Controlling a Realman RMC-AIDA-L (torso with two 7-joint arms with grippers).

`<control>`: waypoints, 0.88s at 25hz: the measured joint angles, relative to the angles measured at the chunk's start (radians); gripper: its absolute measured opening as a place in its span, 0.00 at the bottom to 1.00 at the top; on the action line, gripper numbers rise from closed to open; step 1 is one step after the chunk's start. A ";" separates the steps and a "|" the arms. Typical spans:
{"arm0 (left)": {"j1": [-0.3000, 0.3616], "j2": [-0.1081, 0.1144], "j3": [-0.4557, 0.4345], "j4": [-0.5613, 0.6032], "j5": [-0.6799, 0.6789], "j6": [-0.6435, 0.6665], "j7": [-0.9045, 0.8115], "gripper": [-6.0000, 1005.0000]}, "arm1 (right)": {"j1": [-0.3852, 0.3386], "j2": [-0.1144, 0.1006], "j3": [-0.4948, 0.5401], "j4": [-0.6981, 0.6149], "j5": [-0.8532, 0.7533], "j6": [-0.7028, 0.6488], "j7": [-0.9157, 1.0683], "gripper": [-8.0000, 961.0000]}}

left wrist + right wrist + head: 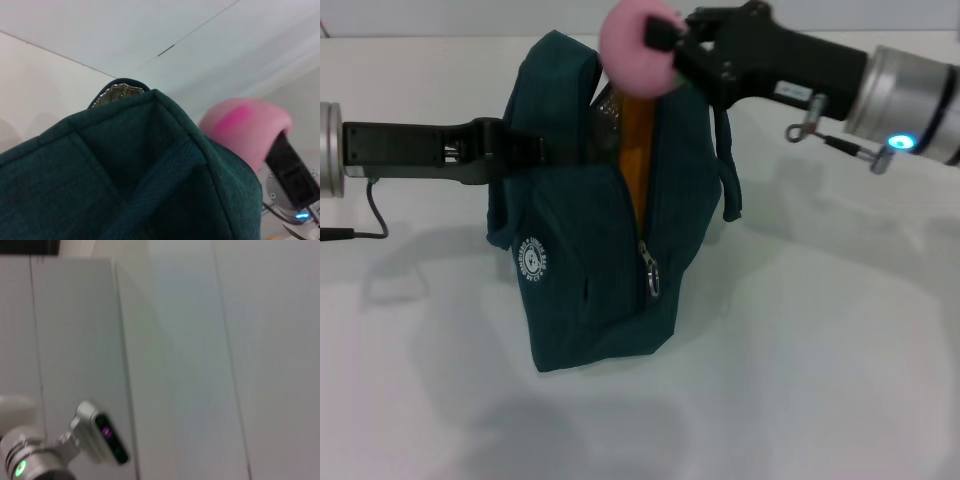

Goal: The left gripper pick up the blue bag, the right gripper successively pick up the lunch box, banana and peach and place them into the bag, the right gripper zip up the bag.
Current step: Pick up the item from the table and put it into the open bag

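The blue bag [590, 270] stands upright on the white table [820, 350] with its zip open down the front. My left gripper [525, 150] is shut on the bag's upper left side. The banana [636, 150] shows as an orange strip inside the opening. Right above the bag's open top, the pink peach [635, 45] hangs with my right gripper [665, 45] shut on it. In the left wrist view the bag's fabric [125, 175] fills the foreground and the peach [245, 127] sits just beyond its edge. The lunch box is hidden.
The metal zip pull [650, 275] hangs partway down the bag's front. A carry strap [728, 170] droops on the bag's right side. A thin black cable [375, 215] hangs from my left arm at far left. The right wrist view shows pale wall panels [225, 340].
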 joint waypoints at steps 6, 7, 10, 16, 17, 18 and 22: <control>0.001 0.000 -0.001 0.000 -0.001 0.000 0.000 0.04 | 0.031 0.002 -0.089 0.001 0.006 0.102 0.016 0.05; 0.001 0.000 -0.002 0.000 -0.001 0.000 0.000 0.04 | 0.033 0.002 -0.093 0.000 0.006 0.111 0.024 0.05; 0.000 0.000 -0.002 0.000 -0.001 0.000 0.000 0.04 | 0.036 0.002 -0.101 0.001 0.005 0.128 0.048 0.06; -0.002 0.001 -0.002 0.000 -0.002 -0.001 0.000 0.04 | 0.029 0.000 -0.100 0.003 0.009 0.134 0.051 0.19; -0.005 0.002 -0.002 0.000 -0.002 -0.002 0.000 0.04 | 0.029 -0.001 -0.100 0.004 0.009 0.135 0.051 0.23; -0.005 0.002 -0.002 0.000 -0.002 -0.002 0.000 0.04 | 0.029 -0.001 -0.100 0.005 0.009 0.135 0.052 0.28; -0.006 0.002 -0.002 0.000 -0.002 -0.003 0.000 0.04 | 0.029 -0.001 -0.102 0.006 0.006 0.135 0.052 0.43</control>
